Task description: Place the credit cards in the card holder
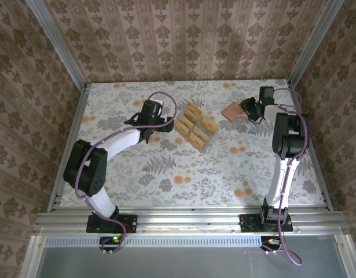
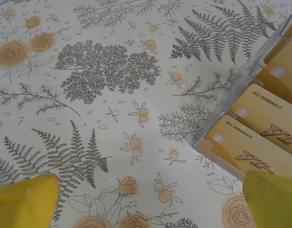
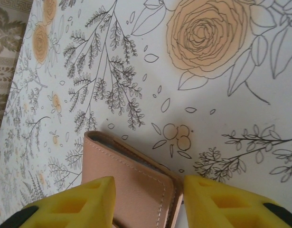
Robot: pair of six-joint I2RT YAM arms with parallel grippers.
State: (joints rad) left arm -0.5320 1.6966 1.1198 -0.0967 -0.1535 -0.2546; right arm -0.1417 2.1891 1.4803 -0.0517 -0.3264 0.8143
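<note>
Straddling the card holder (image 3: 136,185) on the worktop (image 3: 207,118), my right jaws sit half spread, pinching or not I cannot tell, so I should centre and squeeze evenly; my left jaws gape, credit cards (image 2: 264,137) just right of them.

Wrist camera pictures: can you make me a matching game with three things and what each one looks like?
Things:
1. card holder
2. credit cards
3. left pincer

Looks:
A. wide open, over the flowery table
B. pinkish-tan with stitching, lying flat
C. golden, standing in a clear stand

Pairs: 1-B, 2-C, 3-A
</note>
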